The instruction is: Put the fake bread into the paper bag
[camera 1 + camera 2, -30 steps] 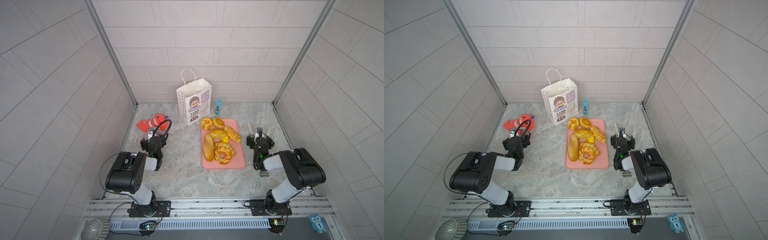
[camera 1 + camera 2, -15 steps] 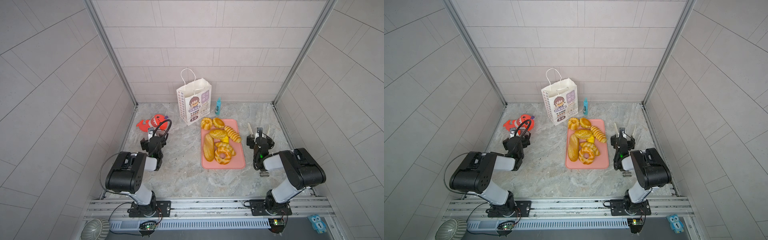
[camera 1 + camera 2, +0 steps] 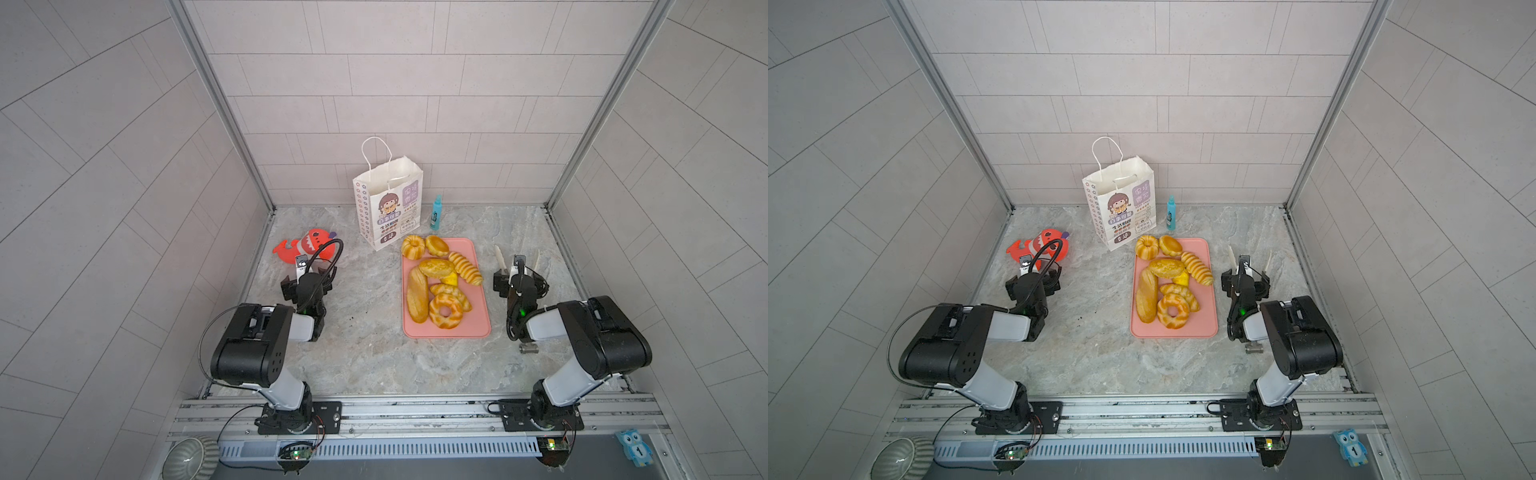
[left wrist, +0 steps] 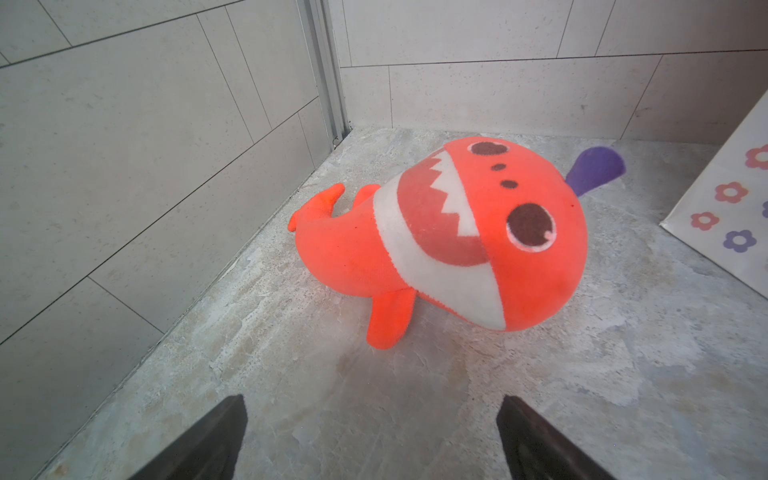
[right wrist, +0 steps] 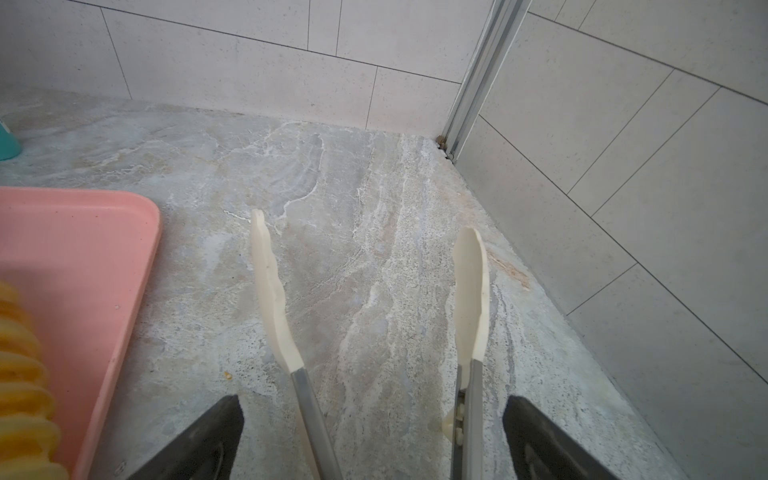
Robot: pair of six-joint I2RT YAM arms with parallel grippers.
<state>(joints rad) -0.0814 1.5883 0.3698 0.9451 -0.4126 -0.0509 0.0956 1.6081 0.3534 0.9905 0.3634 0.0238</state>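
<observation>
At bench centre: bread (image 3: 440, 282) heaped on a tray (image 3: 469, 328), none bagged.
Bag (image 3: 388, 203) upright just beyond the tray's back left corner, near the bench's back edge. Right claw (image 5: 372, 415) beside the tray's right edge, spread wide, tongs (image 5: 270, 291) between its jaws, tips apart and empty; the nearer arm, bread to its left. Loaf (image 3: 417, 295) lies front to back. Left claw (image 4: 370, 403) spread, empty, facing a shark (image 4: 457, 232).

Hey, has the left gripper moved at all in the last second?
No. In both top views the left gripper sits at the same spot, just short of the shark, with its jaws open.
</observation>
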